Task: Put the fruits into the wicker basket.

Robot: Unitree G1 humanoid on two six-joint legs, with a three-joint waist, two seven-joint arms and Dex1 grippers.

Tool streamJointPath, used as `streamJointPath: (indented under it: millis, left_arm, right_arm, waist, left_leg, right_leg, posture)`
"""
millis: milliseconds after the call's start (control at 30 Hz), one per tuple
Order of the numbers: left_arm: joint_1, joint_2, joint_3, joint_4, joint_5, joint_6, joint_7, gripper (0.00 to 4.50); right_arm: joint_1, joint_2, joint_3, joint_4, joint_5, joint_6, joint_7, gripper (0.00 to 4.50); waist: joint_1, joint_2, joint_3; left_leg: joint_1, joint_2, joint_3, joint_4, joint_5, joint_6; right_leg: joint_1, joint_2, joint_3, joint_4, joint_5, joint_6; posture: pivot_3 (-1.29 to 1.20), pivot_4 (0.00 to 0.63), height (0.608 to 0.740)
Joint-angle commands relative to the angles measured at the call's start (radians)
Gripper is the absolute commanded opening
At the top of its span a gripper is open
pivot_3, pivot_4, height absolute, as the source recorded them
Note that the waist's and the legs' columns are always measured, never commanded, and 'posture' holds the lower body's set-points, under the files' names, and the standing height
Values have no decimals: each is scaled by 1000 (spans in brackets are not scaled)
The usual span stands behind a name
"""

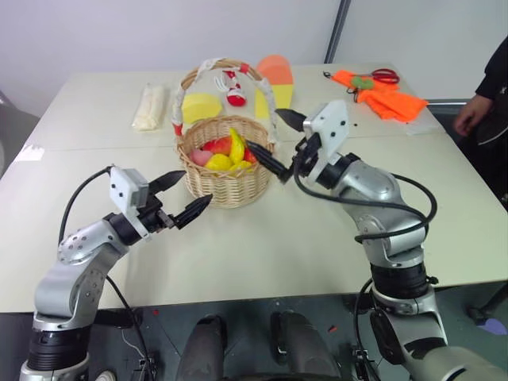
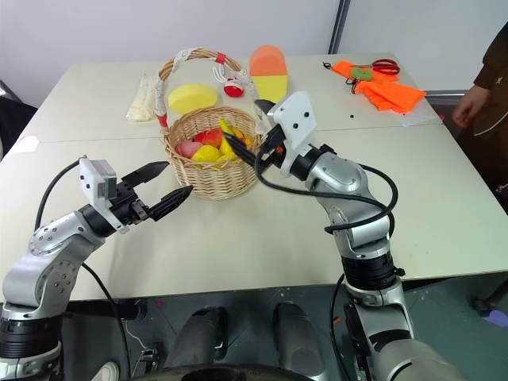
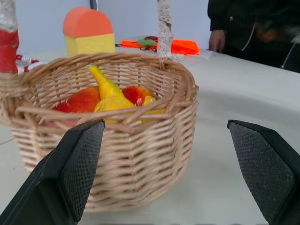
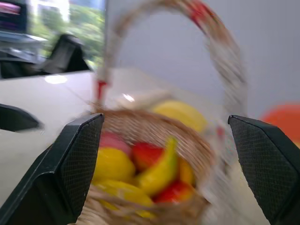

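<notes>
Wicker basket [image 1: 226, 171]: upright on the table [image 1: 262, 238], mid-table, arched handle up.
Fruits [image 1: 224, 152]: pink, yellow and red pieces piled inside the basket.
Left pincer [image 1: 184, 198]: spread wide, empty, just beside the basket's near-left wall.
Right pincer [image 1: 279, 143]: spread wide, empty, at the basket's right rim.

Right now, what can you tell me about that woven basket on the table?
The round tan wicker basket stands upright on the pale table, its tall arched handle wrapped in white cloth with red bands. Inside lie yellow and red toy fruits. The robot's open right tool hovers at its rim; the open left tool waits beside its wall, apart.
</notes>
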Motion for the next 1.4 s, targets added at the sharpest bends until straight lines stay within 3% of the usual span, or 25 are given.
streamJointPath:
  millis: [33,133,300,367,433,533,700,900,1033,1133,1233,1400]
  left_arm:
    - [-13,-5,-7,-11,-10,-12,-9,4500]
    - [-9,-6,-10,-21,-15,-7,-8,4500]
    - [9,-1,4,-46,-15,-7,4,4500]
    - [13,-3,1,-54,-12,-8,13,4500]
    - [14,-7,-4,-63,-13,-8,20,4500]
    - [13,-11,-9,-69,-11,-7,27,4500]
    - [-8,-16,-21,-55,-7,-10,30,4500]
    - [-39,-31,-50,-29,4,-20,18,4500]
    - [-65,-45,-70,-6,16,-28,15,4500]
    - [-75,-51,-82,-2,27,-31,18,4500]
    - [-71,-52,-78,1,32,-30,16,4500]
    - [-32,-34,-52,0,30,-33,8,4500]
  right_arm:
    - [-98,45,-12,134,-19,-54,-50,4426]
    - [-163,79,-25,273,-18,-113,-58,4426]
    - [-188,93,-74,314,28,-116,-57,2124]
    - [-177,88,-88,288,46,-104,-53,861]
    - [-163,80,-104,253,60,-98,-51,37]
    - [-142,53,-129,198,73,-92,-53,37]
    - [-103,-101,-268,116,40,-81,-137,37]
    - [-92,-289,-372,244,-62,-81,-263,37]
    - [-109,-322,-397,362,-80,-128,-300,37]
    - [-105,-332,-395,390,-86,-160,-294,1239]
    - [-75,-353,-396,360,-92,-182,-282,2715]
    - [51,-370,-471,228,-73,-207,-300,2715]
  waist:
    - [-1,0,0]
    - [-1,0,0]
    - [6,0,0]
    - [5,0,0]
    - [5,0,0]
    - [4,1,0]
    - [10,1,1]
    - [4,1,1]
    - [-7,1,1]
    - [-21,2,2]
    - [-23,2,1]
    - [-17,2,1]
  left_leg:
    - [0,0,0,0,0,0]
    - [-1,0,0,-1,0,0]
    - [-3,0,0,-1,0,0]
    - [-4,0,0,-1,0,0]
    - [-4,0,0,-1,0,0]
    - [-3,0,0,-1,0,0]
    - [-4,0,0,-1,0,0]
    - [-4,-1,1,-1,0,0]
    - [-3,-1,1,-2,0,0]
    - [-3,-1,1,-2,0,0]
    - [-3,-1,1,-3,0,0]
    - [-3,-1,1,-2,0,1]
  right_leg:
    - [0,0,0,0,0,0]
    - [-2,1,0,0,0,1]
    - [-2,0,0,0,1,3]
    - [-2,-1,0,-1,1,3]
    - [-2,-1,0,-1,1,2]
    - [-3,0,0,-1,0,1]
    - [-3,-1,0,-1,0,1]
    - [-3,-1,1,-3,0,1]
    - [-3,1,2,-3,0,1]
    - [-3,1,4,-2,0,1]
    - [-3,2,4,-2,1,4]
    - [-3,1,4,-2,0,6]
  posture:
    - [0,150,740]
    - [0,150,740]
    - [0,150,740]
    - [0,150,740]
    - [0,150,740]
    - [0,150,740]
    - [0,150,740]
    - [0,150,740]
    - [0,150,740]
    - [0,150,740]
    - [0,150,740]
    - [0,150,740]
